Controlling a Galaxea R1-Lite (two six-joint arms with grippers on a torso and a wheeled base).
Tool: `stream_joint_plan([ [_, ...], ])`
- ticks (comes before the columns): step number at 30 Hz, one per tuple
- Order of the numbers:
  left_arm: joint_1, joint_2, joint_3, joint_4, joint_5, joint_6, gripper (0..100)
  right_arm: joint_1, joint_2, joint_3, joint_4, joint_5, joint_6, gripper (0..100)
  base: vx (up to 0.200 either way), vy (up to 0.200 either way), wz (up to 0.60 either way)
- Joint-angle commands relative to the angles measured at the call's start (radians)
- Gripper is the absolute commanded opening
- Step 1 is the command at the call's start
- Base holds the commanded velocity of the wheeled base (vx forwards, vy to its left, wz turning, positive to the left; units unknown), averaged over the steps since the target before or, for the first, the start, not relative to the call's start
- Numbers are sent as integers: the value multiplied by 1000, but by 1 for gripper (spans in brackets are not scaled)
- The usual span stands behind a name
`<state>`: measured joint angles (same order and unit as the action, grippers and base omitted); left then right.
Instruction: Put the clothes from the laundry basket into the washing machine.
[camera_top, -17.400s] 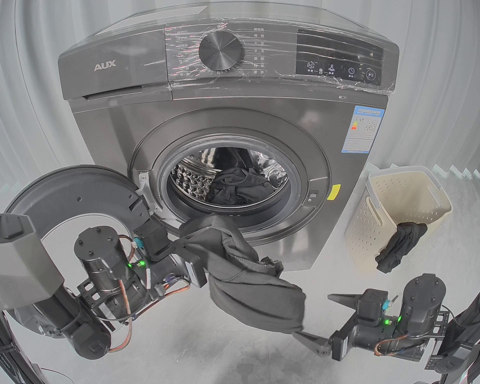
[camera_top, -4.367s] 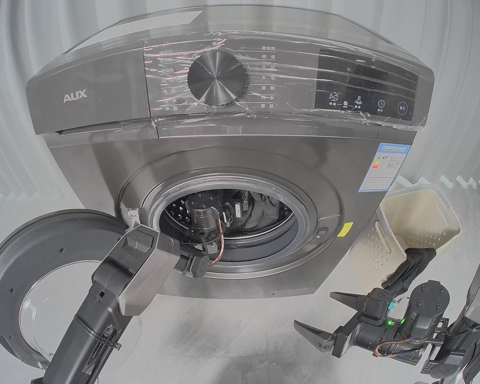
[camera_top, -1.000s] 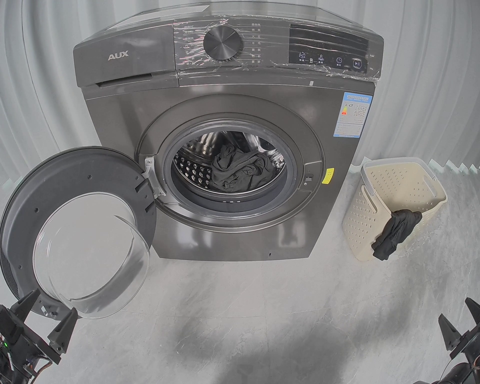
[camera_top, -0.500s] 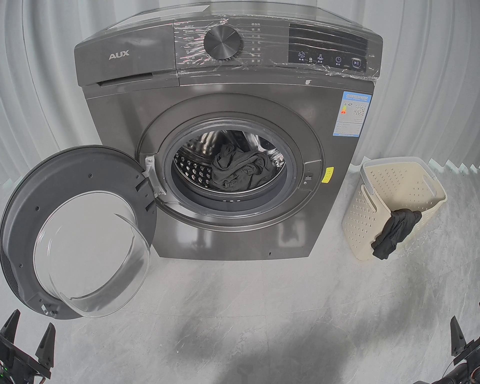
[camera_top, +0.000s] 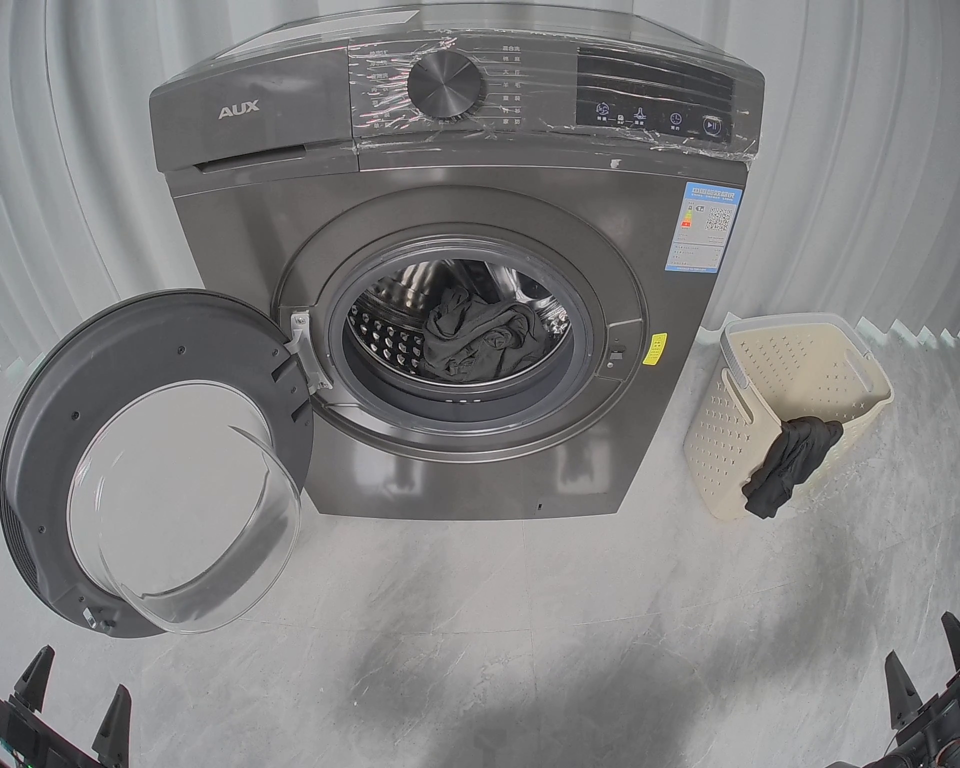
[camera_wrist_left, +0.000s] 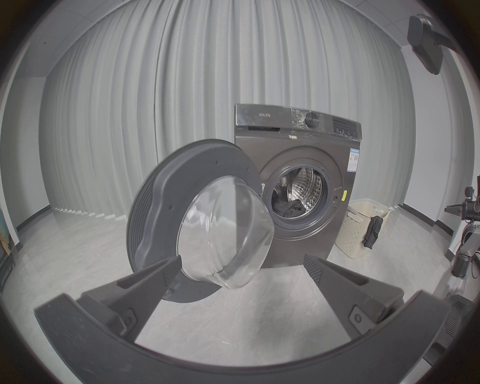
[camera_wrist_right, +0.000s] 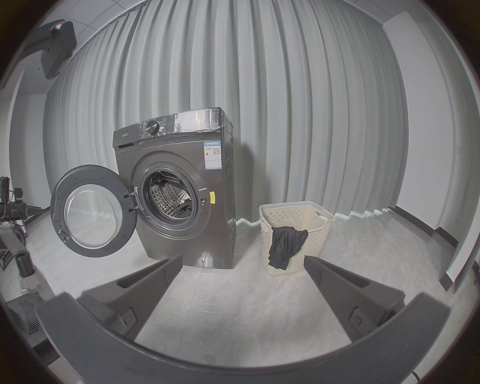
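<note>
The grey washing machine (camera_top: 450, 250) stands ahead with its round door (camera_top: 150, 460) swung wide to the left. Dark clothes (camera_top: 480, 340) lie piled in the drum. To the machine's right sits the cream laundry basket (camera_top: 840, 360), and a dark garment (camera_top: 790, 465) hangs over its front rim. My left gripper (camera_top: 75, 705) is low at the near left, open and holding nothing. My right gripper (camera_top: 925, 670) is low at the near right, also open and holding nothing. In the wrist views all stand well back: washing machine (camera_wrist_left: 300, 185), basket (camera_wrist_right: 295, 235), hanging garment (camera_wrist_right: 285, 245).
Pale marbled floor (camera_top: 520, 630) stretches between me and the machine. The open door juts out over the floor at the left. White pleated curtains (camera_top: 860, 160) hang behind. My other arm shows at the side of each wrist view.
Over the last second both grippers sank toward the lower corners of the head view. Earlier, the left arm carried a dark garment into the drum and withdrew; the camera backed away from the machine.
</note>
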<state>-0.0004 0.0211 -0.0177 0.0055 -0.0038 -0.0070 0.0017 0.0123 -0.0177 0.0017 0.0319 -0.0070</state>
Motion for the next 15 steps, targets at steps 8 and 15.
stream_joint_plan([
  [8,2,-21,18,-2,1,-2,100,1,-12,16,1,2,-1,100,0,0,0],
  [15,2,-21,18,-2,2,-7,100,1,-12,16,1,2,1,100,0,-200,0],
])
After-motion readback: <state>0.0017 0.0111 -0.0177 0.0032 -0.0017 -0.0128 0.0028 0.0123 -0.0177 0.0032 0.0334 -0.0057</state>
